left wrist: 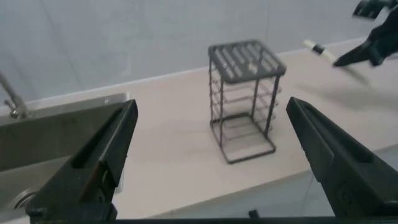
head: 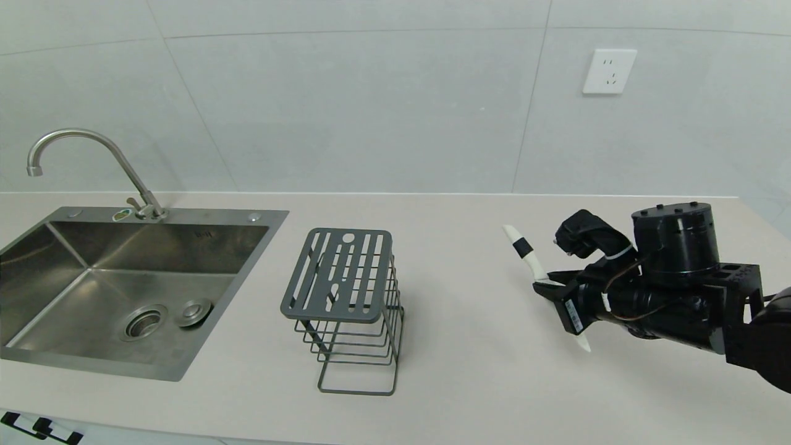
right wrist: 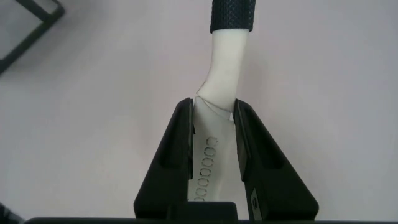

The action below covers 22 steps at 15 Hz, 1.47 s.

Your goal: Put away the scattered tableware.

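My right gripper (head: pixel 545 288) is shut on a white utensil (head: pixel 530 259) with a black band on its handle, holding it tilted above the counter to the right of the rack. The right wrist view has the fingers (right wrist: pixel 181 134) clamped on the flat perforated part of the utensil (right wrist: pixel 227 68), the handle sticking out past the tips of the gripper (right wrist: pixel 213 111). A dark grey wire rack (head: pixel 343 303) with a slotted top stands mid-counter. My left gripper (left wrist: pixel 211 106) hangs open at the counter's front edge, facing the rack (left wrist: pixel 245 99); the utensil (left wrist: pixel 320 50) shows beyond.
A steel sink (head: pixel 154 364) with a curved faucet (head: pixel 93 148) takes up the counter's left end. A tiled wall with a socket (head: pixel 609 71) runs behind. Bare counter lies between the rack and my right arm.
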Tool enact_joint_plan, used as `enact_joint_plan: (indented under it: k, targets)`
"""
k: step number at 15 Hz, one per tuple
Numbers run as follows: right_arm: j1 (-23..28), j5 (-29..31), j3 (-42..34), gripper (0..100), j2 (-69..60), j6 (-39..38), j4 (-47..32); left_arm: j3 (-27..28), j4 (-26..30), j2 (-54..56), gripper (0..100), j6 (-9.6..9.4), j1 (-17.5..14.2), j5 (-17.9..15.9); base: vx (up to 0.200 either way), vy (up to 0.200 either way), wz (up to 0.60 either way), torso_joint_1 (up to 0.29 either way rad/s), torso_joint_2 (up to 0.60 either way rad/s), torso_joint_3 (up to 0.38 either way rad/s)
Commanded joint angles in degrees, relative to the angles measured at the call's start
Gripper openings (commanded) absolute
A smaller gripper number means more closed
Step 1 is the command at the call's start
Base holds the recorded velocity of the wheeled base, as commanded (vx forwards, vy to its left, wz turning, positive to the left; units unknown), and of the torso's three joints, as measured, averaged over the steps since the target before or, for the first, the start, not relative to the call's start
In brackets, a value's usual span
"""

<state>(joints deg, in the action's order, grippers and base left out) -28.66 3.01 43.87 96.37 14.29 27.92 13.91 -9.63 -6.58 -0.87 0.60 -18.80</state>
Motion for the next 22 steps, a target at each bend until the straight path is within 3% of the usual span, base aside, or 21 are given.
enact_joint_plan:
  k: [1,3,5,6,7,8,11,13,14,19,22]
  targets:
    - [0.1,-2.5,-0.3,0,-1.9,2.4,1.4,8.6,-0.7,-10.6,100,0.43,1.2,-1.8,0.000,0.000,0.00,0.000,0.00,0.000]
    - [0.3,-8.5,-0.5,0,-2.5,3.9,4.5,11.8,-5.8,-18.6,100,0.16,2.7,-5.8,0.000,0.000,0.00,0.000,0.00,0.000]
    - [0.3,-10.0,-1.3,0,-3.0,5.0,8.1,11.4,-12.7,-24.7,100,-0.28,4.1,-11.5,0.000,0.000,0.00,0.000,0.00,0.000]
    - [1.2,-10.7,-3.1,0,-4.3,7.8,11.4,10.8,-18.0,-30.3,100,-0.19,5.0,-16.1,0.000,0.000,0.00,0.000,0.00,0.000]
    - [1.5,-11.2,-3.6,0,-4.8,8.9,11.7,10.8,-19.3,-31.7,100,-0.19,5.2,-16.8,0.000,0.000,0.00,0.000,0.00,0.000]
    - [2.3,-14.0,-5.8,0,-7.2,14.2,12.0,11.1,-25.2,-38.1,100,-0.36,7.2,-18.8,0.000,0.000,0.00,0.000,0.00,0.000]
    - [2.8,-15.2,-9.3,0,-9.2,16.2,13.7,11.0,-36.2,-47.5,100,-1.51,13.9,-19.3,0.000,0.000,0.00,0.000,0.00,0.000]
    - [2.1,-15.2,-9.0,0,-8.3,16.4,14.2,10.8,-41.1,-51.9,100,-3.18,15.4,-19.3,0.000,0.000,0.00,0.000,0.00,0.000]
    - [0.6,-15.2,-8.3,0,-7.7,16.4,14.7,10.6,-42.2,-53.3,100,-3.97,16.1,-19.3,0.000,0.000,0.00,0.000,0.00,0.000]
    - [-2.3,-15.6,-4.5,0,-6.0,16.4,17.1,10.3,-43.5,-55.3,100,-4.41,21.3,-20.8,0.000,0.000,0.00,0.000,0.00,0.000]
    - [-3.4,-16.6,-3.1,0,-5.8,16.3,17.6,10.5,-49.3,-59.4,100,-4.32,21.6,-23.7,0.000,0.000,0.00,0.000,0.00,0.000]
